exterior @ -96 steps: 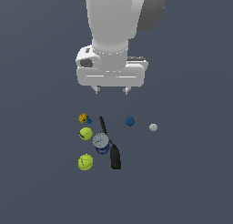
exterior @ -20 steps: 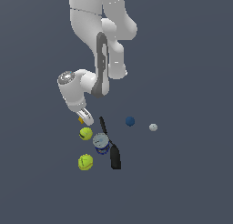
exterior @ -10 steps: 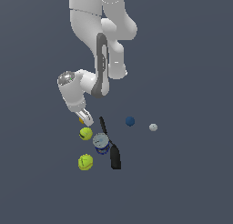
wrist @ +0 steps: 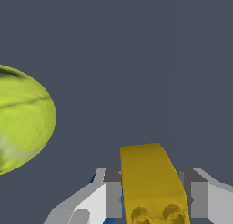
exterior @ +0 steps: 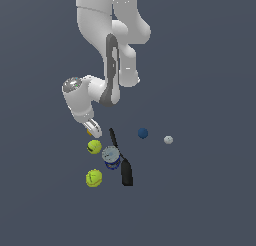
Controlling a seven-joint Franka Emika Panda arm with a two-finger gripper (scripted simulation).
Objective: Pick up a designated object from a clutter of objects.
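— The small orange-yellow studded block (wrist: 152, 182): where does it sit?

— Between the white gripper's (wrist: 154, 198) two fingers (wrist: 101, 198), which pinch it from both sides, low over the dark grey floor (exterior: 200, 190).

— And the neighbours?

— A yellow-green ball (exterior: 94, 147) lies just beside it; the long black tool (exterior: 122, 162) is near.

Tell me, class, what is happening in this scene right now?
A white robot arm has lowered its gripper to the floor at the edge of a small clutter. In the wrist view the orange-yellow block sits between the two fingers, which press against its sides. A yellow-green ball lies just beside it, with a grey-blue disc, a black tool, a blue ball and a whitish ball nearby.
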